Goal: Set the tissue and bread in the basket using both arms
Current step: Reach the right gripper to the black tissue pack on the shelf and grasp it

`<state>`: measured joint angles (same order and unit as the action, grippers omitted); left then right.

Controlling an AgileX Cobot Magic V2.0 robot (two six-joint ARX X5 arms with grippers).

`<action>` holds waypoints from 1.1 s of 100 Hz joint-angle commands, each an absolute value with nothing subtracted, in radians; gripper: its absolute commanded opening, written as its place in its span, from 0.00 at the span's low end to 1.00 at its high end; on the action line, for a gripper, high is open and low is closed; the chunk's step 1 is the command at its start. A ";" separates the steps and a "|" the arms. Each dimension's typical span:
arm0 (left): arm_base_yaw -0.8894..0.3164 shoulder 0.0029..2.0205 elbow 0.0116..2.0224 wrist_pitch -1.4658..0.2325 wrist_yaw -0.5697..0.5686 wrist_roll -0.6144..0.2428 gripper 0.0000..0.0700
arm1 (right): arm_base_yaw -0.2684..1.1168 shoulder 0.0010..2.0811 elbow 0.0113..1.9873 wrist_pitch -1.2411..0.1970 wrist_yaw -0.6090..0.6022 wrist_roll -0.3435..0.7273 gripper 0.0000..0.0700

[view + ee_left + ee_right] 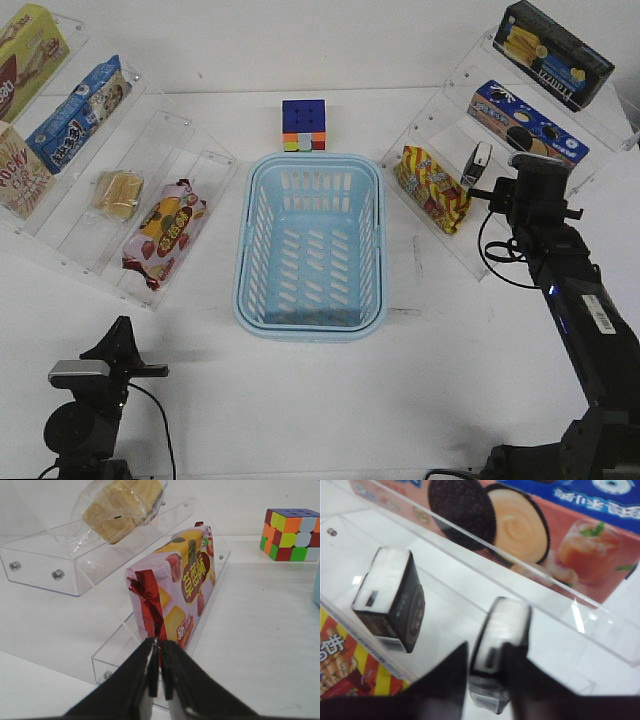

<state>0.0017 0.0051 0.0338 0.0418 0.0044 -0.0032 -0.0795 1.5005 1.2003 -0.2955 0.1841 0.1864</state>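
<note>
The light-blue basket [258,300] stands in the middle of the table with nothing in it. The bread [118,193], golden-tan in clear wrap, lies on the left clear shelf; it also shows in the left wrist view [120,505]. My left gripper [123,326] is low at the front left, shut and empty [159,642], and points at a pink snack packet [185,587]. My right gripper [492,186] is at the right shelf, shut on the black tissue pack [479,162], its white end up [501,625]. A like black pack or its reflection [392,600] shows beside it.
A colour cube [303,125] sits just behind the basket. The left shelves hold a blue packet [75,112] and the pink packet [165,230]. The right shelves hold a red-and-yellow packet [432,187], a blue cookie box [525,125] and a dark box [552,52].
</note>
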 commanded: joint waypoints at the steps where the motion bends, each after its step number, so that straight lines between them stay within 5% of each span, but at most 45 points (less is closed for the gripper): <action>1: 0.000 0.003 0.014 0.053 0.007 -0.012 0.00 | -0.081 1.538 1.206 -0.308 0.162 0.185 0.05; 27: 0.000 0.003 0.014 0.053 0.007 -0.012 0.00 | -0.080 1.510 1.222 -0.319 0.158 0.141 0.07; 45: 0.000 0.003 0.014 0.053 0.007 -0.012 0.00 | -0.080 1.501 1.262 -0.373 0.159 0.134 0.53; 110: 0.000 0.003 0.014 0.053 0.007 -0.012 0.00 | -0.092 1.513 1.266 -0.393 0.185 0.099 0.53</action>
